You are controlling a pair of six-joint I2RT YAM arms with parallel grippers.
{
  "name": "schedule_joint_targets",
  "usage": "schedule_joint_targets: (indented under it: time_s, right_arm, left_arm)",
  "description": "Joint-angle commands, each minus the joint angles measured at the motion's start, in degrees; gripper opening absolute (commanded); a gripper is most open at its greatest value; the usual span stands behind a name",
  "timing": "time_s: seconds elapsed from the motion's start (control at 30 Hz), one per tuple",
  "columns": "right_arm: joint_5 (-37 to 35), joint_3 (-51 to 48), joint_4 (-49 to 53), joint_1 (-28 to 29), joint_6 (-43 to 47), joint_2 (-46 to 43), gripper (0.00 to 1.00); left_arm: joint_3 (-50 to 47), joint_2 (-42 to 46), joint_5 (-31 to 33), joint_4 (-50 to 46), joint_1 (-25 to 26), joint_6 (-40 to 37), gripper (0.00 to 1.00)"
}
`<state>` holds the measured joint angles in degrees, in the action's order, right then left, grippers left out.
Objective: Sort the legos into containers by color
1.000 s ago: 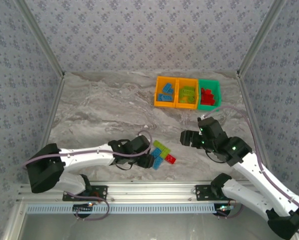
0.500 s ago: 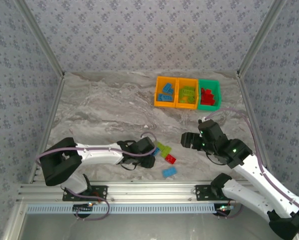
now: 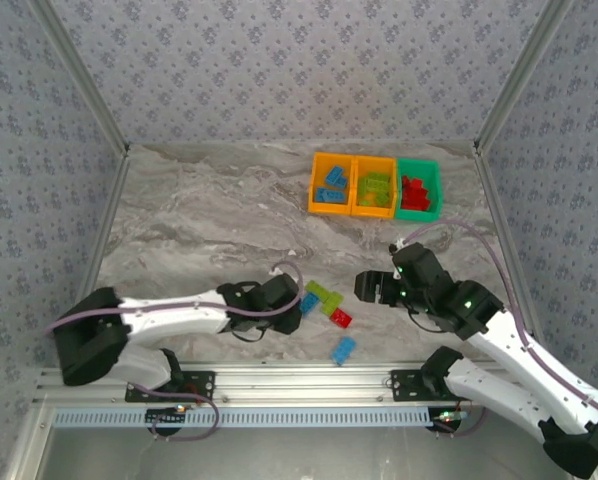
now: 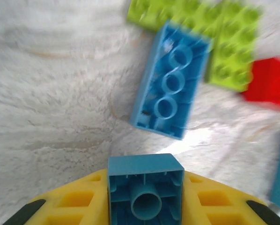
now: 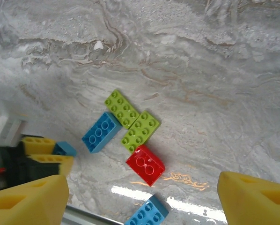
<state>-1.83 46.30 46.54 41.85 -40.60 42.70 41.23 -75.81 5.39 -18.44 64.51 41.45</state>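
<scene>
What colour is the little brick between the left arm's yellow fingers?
The brick is blue, clearest in the left wrist view.

Two orange bins (image 3: 351,186) and a green bin (image 3: 419,162) stand in a row, holding bricks (image 3: 375,186) by colour. Two lime bricks (image 5: 122,108), a red brick (image 5: 145,165) and two blue bricks (image 5: 101,131) lie loose. The left gripper (image 4: 145,208) pinches a small blue brick (image 4: 145,183).

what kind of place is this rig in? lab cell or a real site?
Likely a lab tabletop robot cell: aluminium rail along the near edge, patterned backdrop walls boxing in a marble-look table, three small bins and loose toy bricks.
</scene>
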Motion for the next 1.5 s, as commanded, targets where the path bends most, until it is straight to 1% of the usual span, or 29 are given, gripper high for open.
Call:
schedule_joint_targets:
  time_s: [0.0,0.07,0.13,0.2,0.3,0.4,0.5,0.6,0.67,0.73,0.83,0.9,0.93,1.0,1.07,1.2,1.3,1.37,1.47]
  right_arm:
    - [-0.6,0.0,1.22,1.27,-1.75,-1.48,0.85]
    - [-2.0,-0.03,0.97,1.41,-2.06,-2.21,0.86]
    - [-3.33,-0.15,0.67,1.45,-2.13,-2.61,0.86]
    - [-4.16,-0.25,0.4,1.44,-2.21,-2.62,0.86]
    - [-4.02,-0.68,0.39,1.52,-2.79,-2.64,0.86]
    - [-3.85,-1.0,1.29,1.75,-3.55,-3.59,0.86]
    - [-4.88,-1.81,2.43,2.28,-4.55,-6.23,0.86]
    - [-5.36,-4.16,2.01,2.48,-6.53,-9.49,0.86]
    - [-4.34,-5.62,1.13,2.45,-7.46,-10.97,0.86]
    - [-3.98,-6.12,1.44,2.54,-7.83,-11.56,0.86]
    - [-3.94,-5.82,2.08,2.63,-7.66,-11.49,0.86]
    - [-4.19,-5.68,2.19,2.63,-7.46,-11.33,0.86]
    - [-4.46,-5.66,2.3,2.63,-7.47,-11.4,0.86]
    - [-4.88,-5.76,2.33,2.64,-7.63,-11.41,0.86]
    - [-4.83,-6.03,2.32,2.71,-7.95,-11.39,0.86]
    - [-3.89,-7.34,2.89,3.04,-10.12,-11.08,0.86]
    - [-2.81,-9.11,3.08,4.83,-15.68,-10.04,0.84]
    - [-2.21,-11.06,1.85,7.76,-20.61,-8.82,0.84]
    - [-4.17,-14.0,-0.89,15.87,-28.98,-6.29,0.84]
  left_arm:
    - [5.22,7.05,5.28,-3.21,0.06,-4.39,0.27]
    - [8.55,6.3,6.63,-3.77,-1.53,-7.17,0.27]
    - [12.4,2.6,6.43,-3.28,-5.04,-9.73,0.27]
    - [17.19,-3.04,3.56,-0.64,-10.03,-12.78,0.27]
    - [25.42,-12.73,0.57,5.31,-16.13,-16.83,0.26]
    - [37.54,-24.59,-0.19,6.14,-20.34,-19.65,0.26]
    - [52.18,-36.22,-1.23,2.38,-23.2,-22.84,0.25]
    - [64.64,-45.29,-2.0,-0.39,-25.4,-26.2,0.26]
    - [70.11,-49.61,-2.92,-1.59,-26.86,-26.38,0.3]
    - [75.89,-52.82,-3.94,-2.39,-27.67,-27.04,0.39]
    - [82.97,-56.94,-4.47,-5.6,-28.24,-28.19,0.5]
    - [87.37,-59.16,-5.0,-8.43,-28.24,-28.93,0.55]
    - [88.73,-59.67,-5.42,-9.38,-28.28,-29.19,0.56]
    - [88.14,-58.35,-6.06,-9.46,-28.26,-29.1,0.55]
    - [82.33,-54.3,-7.06,-5.96,-28.28,-28.5,0.53]
    - [58.71,-38.5,-10.03,8.86,-28.37,-25.38,0.52]
    - [40.2,-24.43,-10.54,17.57,-27.66,-22.56,0.53]
    - [30.33,-15.25,-8.53,17.99,-25.8,-21.98,0.56]
    - [19.32,-1.85,-0.94,11.72,-19.12,-24.19,0.6]
